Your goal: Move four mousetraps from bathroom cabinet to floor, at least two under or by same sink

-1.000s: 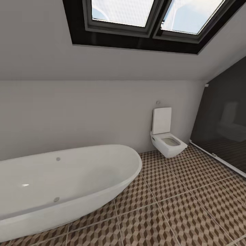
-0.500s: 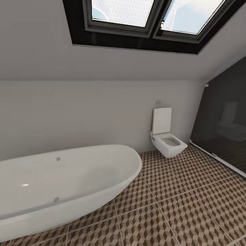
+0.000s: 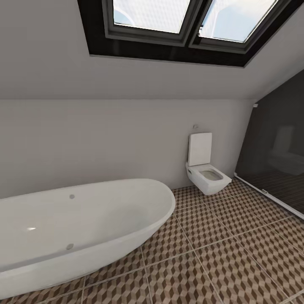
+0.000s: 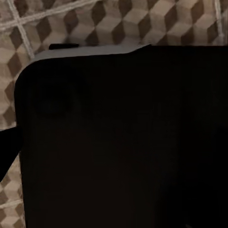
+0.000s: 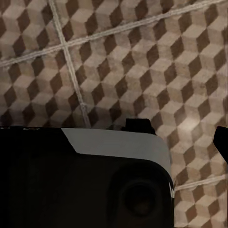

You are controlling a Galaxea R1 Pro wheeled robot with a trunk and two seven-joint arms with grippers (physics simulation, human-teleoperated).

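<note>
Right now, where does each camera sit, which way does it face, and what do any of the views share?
Head view: on the robot's head, facing forward over the bathtub, toilet and skylight; none of its body in frame.
Left wrist view: by the left gripper, facing down at a dark body part over tiles.
Right wrist view: by the right gripper, facing down at the bathroom floor, a dark part below.
Shared: all three see the cube-pattern floor.

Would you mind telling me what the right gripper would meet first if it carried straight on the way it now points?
Most likely the bathroom floor: the right wrist view looks onto its cube-patterned tiles beyond a dark robot part, though depth is unclear.
</note>
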